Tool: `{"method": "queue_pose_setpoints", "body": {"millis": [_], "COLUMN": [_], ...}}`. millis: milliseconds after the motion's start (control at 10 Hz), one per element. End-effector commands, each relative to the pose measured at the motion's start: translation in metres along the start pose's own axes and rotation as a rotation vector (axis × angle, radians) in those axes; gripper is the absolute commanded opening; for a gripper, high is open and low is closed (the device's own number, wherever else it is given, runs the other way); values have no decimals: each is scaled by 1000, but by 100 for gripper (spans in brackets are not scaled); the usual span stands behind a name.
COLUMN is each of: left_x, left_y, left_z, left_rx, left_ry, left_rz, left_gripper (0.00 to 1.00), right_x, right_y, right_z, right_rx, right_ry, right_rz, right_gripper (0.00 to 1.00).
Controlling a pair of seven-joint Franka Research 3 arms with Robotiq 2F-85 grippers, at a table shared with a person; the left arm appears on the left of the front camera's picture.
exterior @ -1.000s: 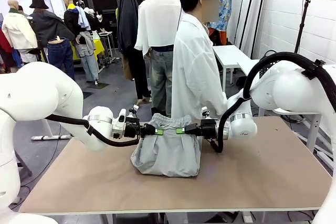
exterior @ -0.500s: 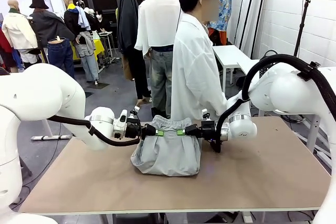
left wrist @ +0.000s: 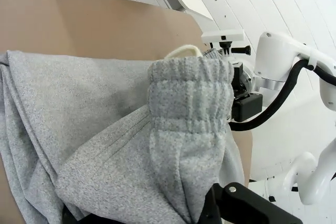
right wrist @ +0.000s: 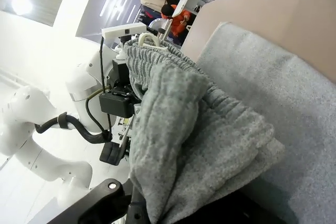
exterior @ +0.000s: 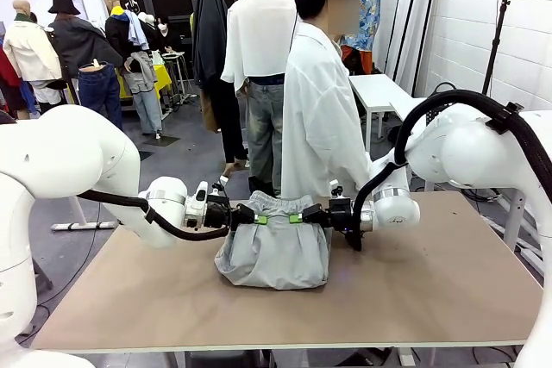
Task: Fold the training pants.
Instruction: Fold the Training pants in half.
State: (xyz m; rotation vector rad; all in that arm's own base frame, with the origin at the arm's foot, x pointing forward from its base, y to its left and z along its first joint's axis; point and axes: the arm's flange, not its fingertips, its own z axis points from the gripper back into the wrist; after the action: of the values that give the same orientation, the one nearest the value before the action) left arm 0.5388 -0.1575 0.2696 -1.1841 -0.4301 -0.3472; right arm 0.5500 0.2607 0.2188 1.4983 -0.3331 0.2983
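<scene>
Since the earlier frame, almost nothing has moved. One pair of training pants [exterior: 274,252]; left gripper [exterior: 256,216] and right gripper [exterior: 297,215] each pinch its waistband.

left claw [exterior: 255,218], right claw [exterior: 297,216], both clamped, facing inward

Brown counter [exterior: 448,290], bare towards the near edge. Person in white shirt [exterior: 321,118] stands at far side, turned sideways. White table [exterior: 375,92] behind, by white brick wall [exterior: 483,15]; black stand [exterior: 494,40], poss. a tripod.
</scene>
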Motion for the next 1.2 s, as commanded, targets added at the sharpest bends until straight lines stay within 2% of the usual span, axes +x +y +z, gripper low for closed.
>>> {"method": "queue_pose_setpoints", "body": {"millis": [0,300,400,700,1100], "left_x": [5,6,6,0,-8], "left_y": [9,9,9,8,-7], "left_z": [21,23,26,37,81], "left_rx": [53,53,56,71,144], "left_ry": [-25,-45,-49,-57,-118], "left_rz": [23,27,26,31,11], "left_gripper": [39,99,100,100,100], "right_x": [5,6,5,5,10], "right_y": [-16,-14,-12,-2,31], "right_z": [16,22,27,45,78], "right_rx": [-58,-88,-104,-195,-340], "right_ry": [-40,-65,-67,-52,-36], "right_rz": [-65,-84,-88,-115,-118], "right_gripper": [33,92,100,100,100]}}
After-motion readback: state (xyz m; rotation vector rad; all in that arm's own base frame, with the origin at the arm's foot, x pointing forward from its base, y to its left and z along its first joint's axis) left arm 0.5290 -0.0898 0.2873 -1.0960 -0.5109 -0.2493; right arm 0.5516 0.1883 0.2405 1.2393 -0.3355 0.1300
